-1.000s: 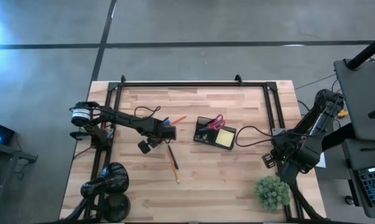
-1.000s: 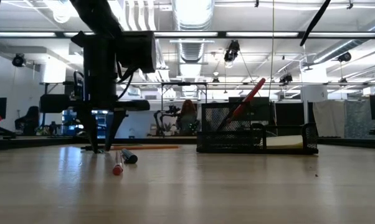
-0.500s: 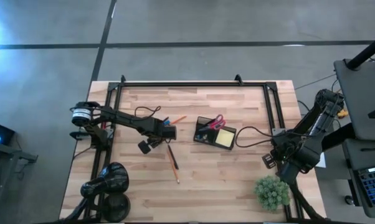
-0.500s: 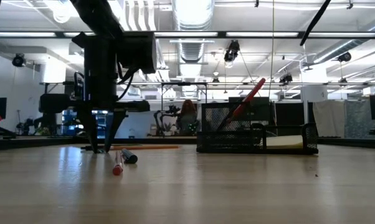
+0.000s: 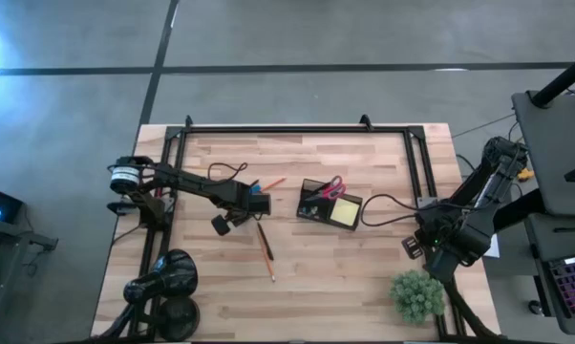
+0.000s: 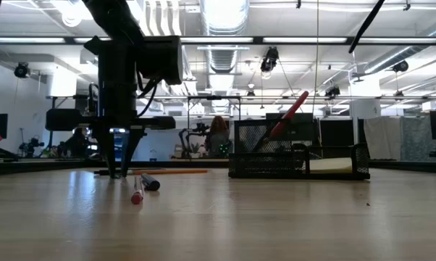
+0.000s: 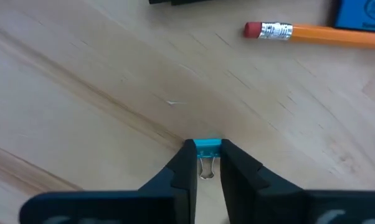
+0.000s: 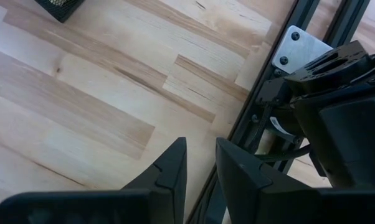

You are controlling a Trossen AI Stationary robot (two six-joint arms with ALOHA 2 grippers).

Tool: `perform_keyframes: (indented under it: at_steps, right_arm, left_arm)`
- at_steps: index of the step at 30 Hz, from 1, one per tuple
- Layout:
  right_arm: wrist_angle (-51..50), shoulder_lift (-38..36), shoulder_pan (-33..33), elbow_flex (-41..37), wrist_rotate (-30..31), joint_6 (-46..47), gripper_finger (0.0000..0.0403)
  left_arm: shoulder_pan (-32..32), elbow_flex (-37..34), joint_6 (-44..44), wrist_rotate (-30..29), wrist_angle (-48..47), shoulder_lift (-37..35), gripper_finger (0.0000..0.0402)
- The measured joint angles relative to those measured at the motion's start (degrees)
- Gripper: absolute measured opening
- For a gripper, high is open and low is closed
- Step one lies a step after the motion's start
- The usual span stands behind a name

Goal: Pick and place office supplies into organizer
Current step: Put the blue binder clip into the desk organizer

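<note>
Fingers (image 7: 186, 167) of the left arm pinch a small blue binder clip (image 7: 207, 149) against the wooden desk (image 5: 364, 277), left of the black mesh organizer (image 5: 329, 202); next, I judge, lift and carry it there.

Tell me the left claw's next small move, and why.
Probably lift straight up. In the left wrist view the left claw is shut on the blue binder clip, which sits low at the table. The organizer stands to its right in the high view, so the clip must clear the wood before travelling there. The right claw waits at the table's right edge.
</note>
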Motion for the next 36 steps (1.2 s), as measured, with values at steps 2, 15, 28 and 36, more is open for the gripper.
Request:
perform_keyframes:
  at_steps: [2,15,28,36]
  right_arm:
    - [-0.01,0.02,0.0,0.0,0.02,0.23,0.0077]
    - [-0.02,0.02,-0.02,0.0,0.01,0.29,0.0077]
    - [-0.03,0.02,-0.02,0.0,-0.53,0.46,0.0077]
    - [0.2,0.07,-0.02,0.0,-1.57,1.38,0.0077]
  left_arm:
    - [-0.02,0.58,0.7,-0.24,0.61,0.0,0.0033]
    - [0.49,10.99,30.99,-15.16,21.21,-1.0,0.004]
    - [1.93,18.97,50.18,-5.25,36.84,14.08,0.004]
    - [1.79,25.64,54.2,-8.94,22.19,15.61,0.0049]
